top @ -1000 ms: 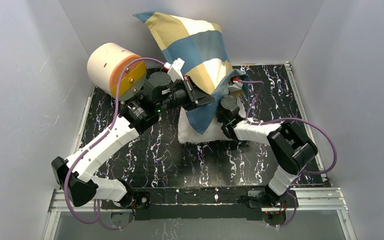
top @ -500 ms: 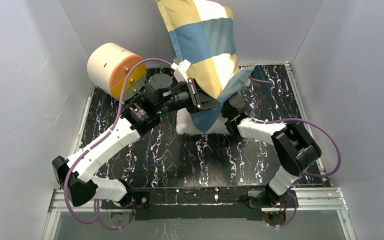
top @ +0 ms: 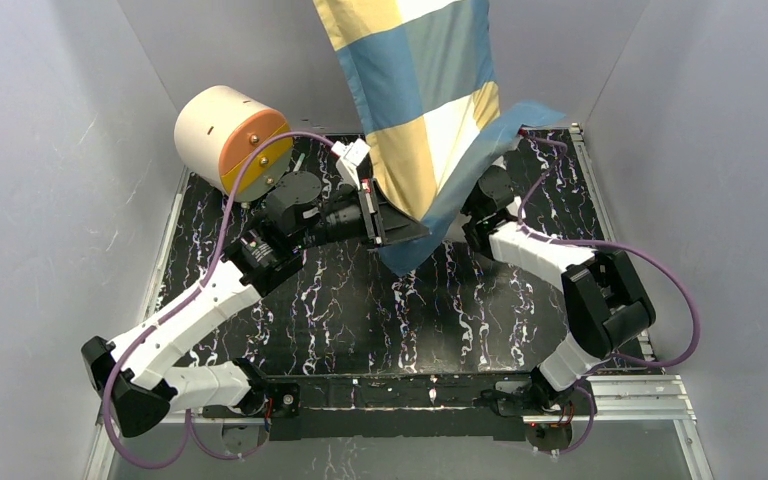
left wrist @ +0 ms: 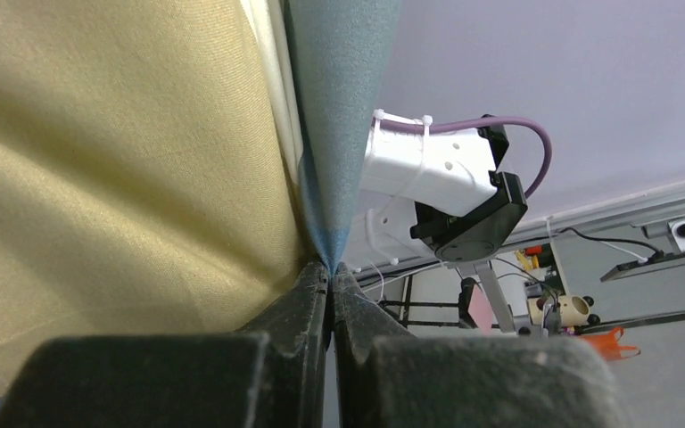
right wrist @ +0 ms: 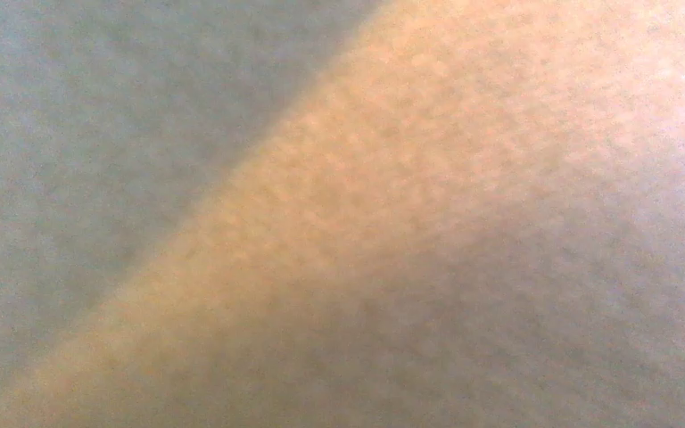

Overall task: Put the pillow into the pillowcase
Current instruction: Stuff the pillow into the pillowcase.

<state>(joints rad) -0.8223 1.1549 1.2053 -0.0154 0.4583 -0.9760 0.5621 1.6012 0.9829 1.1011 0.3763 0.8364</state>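
Now the left hand (left wrist: 330, 276) is pinched tight on the hem of the pillowcase (top: 415, 90), just right of the cream-and-orange cylinder (top: 228, 135). The right hand is buried in cloth, closed, apparently on the opposite hem. Within the last second the right hand hoisted the case well above the cylinder. The pillow's white end, which poked out below, now barely shows, so it has likely slid deeper inside.

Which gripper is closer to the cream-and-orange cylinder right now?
Left. The left gripper pinches the pillowcase right of the cylinder; the right gripper sits farther right, beyond the hanging fabric, mostly hidden.
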